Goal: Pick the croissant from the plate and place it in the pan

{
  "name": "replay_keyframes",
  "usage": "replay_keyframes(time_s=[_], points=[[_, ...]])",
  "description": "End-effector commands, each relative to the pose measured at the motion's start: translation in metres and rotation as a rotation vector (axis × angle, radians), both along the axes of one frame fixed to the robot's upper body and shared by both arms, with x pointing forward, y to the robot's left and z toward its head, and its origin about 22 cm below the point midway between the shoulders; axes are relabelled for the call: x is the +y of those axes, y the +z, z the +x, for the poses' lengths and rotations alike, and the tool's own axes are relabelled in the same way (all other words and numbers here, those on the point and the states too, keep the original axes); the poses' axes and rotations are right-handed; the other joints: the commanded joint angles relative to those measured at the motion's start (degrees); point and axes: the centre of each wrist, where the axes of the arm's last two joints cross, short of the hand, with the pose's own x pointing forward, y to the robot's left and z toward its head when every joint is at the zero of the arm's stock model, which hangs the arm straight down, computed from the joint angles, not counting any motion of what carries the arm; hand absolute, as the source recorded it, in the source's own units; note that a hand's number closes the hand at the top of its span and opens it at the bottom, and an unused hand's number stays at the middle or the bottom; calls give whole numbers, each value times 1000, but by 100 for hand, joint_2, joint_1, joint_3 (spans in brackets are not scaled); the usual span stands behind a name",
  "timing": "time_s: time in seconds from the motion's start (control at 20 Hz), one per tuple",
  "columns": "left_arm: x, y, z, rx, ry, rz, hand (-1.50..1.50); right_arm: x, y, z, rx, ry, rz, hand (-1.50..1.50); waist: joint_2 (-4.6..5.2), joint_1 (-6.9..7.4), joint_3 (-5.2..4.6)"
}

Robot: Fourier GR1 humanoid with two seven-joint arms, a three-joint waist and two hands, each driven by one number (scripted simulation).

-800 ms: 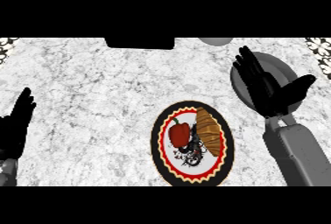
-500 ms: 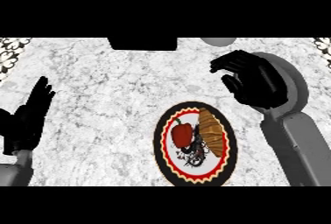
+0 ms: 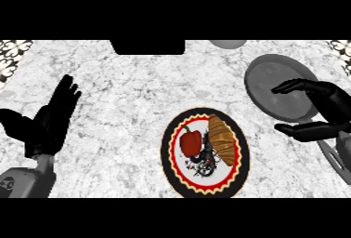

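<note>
- Motion since the earlier head views belongs mostly to the right hand [image 3: 312,111]: it hung with fingers raised above the plate's upper right, and it now sits at the view's right edge over the grey pan [image 3: 274,83], turned sideways with fingers and thumb parted into a wide C that faces left.
- Nothing lies between those fingers; the hand is open and holds nothing.
- Croissant [image 3: 221,139] is unmoved, lying lengthwise on the right half of the patterned plate [image 3: 175,179], just beside a red pepper [image 3: 191,142] and a dark tangle of something below it that I cannot identify.
- Left hand [image 3: 48,123] stands nearer the view's middle than before, fingers straight and spread, resting over the desk [image 3: 123,83] well left of the plate.
- Judgement: the task is at its start, the pick not yet made. The sideways opening faces the croissant, so this looks like preparation for a grasp from the right.
- Pan sits just up and right of the plate, so the carry should be short.
</note>
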Motion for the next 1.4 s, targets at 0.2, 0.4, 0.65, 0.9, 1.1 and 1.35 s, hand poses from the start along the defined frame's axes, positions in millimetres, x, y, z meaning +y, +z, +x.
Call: replay_keyframes(time_s=[0.2, 0.4, 0.65, 0.9, 1.1, 1.35], points=[[-11, 3, -5, -5, -36, -21, 0, -31, 25, 17, -194, 81, -278, -150, -5, 110, -5], [-1, 4, 9, 10, -25, -25, 0, 0, 61, 28, -197, 140, -396, -150, -13, 38, -13], [-6, 16, 14, 10, -26, -23, 0, 42, 79, 32, -243, 129, -644, -150, -24, 30, -13], [0, 6, -7, -13, -26, -11, 0, 91, 70, 26, -216, 191, -841, -150, -35, 115, -13], [-8, -8, -3, 16, -29, -8, 0, 92, 67, 21, -96, 299, -1075, -150, -26, 55, -18], [3, 4, -4, -7, -32, -18, 0, 107, 61, 6, -115, 330, -1150, -150, -34, 14, -12]])
